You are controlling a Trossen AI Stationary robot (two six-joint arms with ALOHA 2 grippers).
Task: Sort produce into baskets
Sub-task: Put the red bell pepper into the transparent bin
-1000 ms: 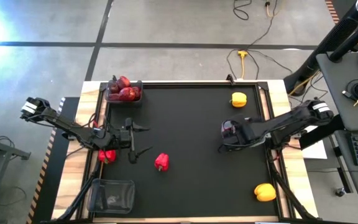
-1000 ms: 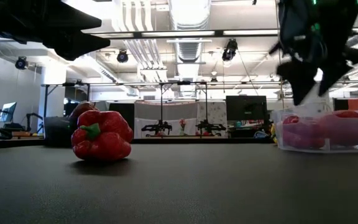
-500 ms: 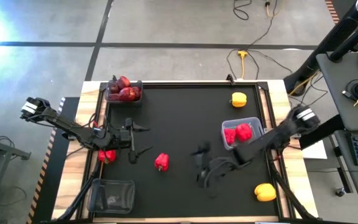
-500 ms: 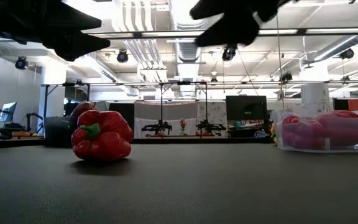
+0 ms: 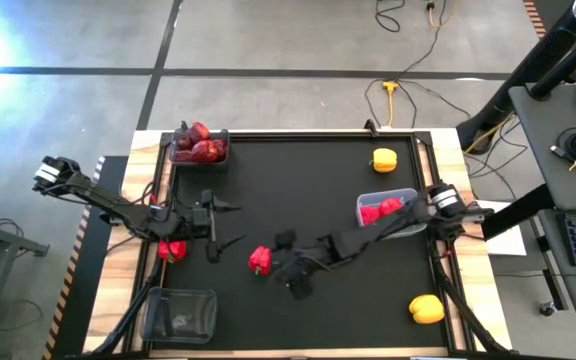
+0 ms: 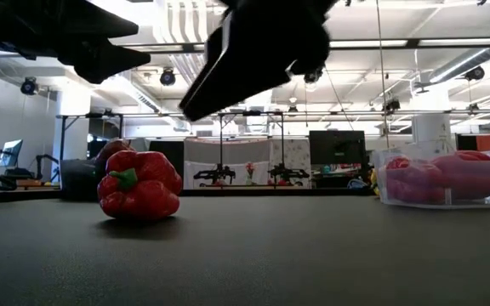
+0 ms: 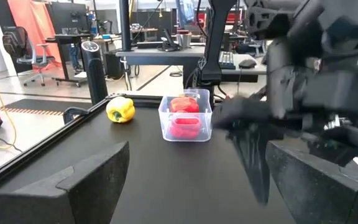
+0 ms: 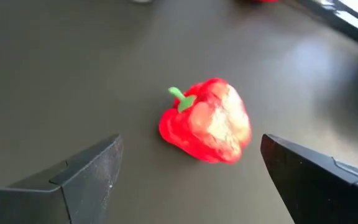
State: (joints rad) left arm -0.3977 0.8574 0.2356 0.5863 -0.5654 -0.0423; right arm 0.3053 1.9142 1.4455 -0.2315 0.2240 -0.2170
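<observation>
A red bell pepper lies on its side on the black mat near the table's middle; it also shows in the right wrist view and the low view. My right gripper is open just to the right of it and above the mat, its fingers pointing at it without touching. My left gripper is open and empty, left of the pepper. A second red pepper lies under the left arm. Two yellow peppers lie on the right.
A tub with red peppers stands right of middle. A tub with maroon fruit is at the far left corner, and an empty tub at the near left. The right arm stretches across the mat from the right edge.
My right gripper has swung from over the red-pepper tub toward the table's left and near side, and now stands beside the red pepper in the middle. The tub, uncovered, shows two red peppers. The left arm has kept still.
</observation>
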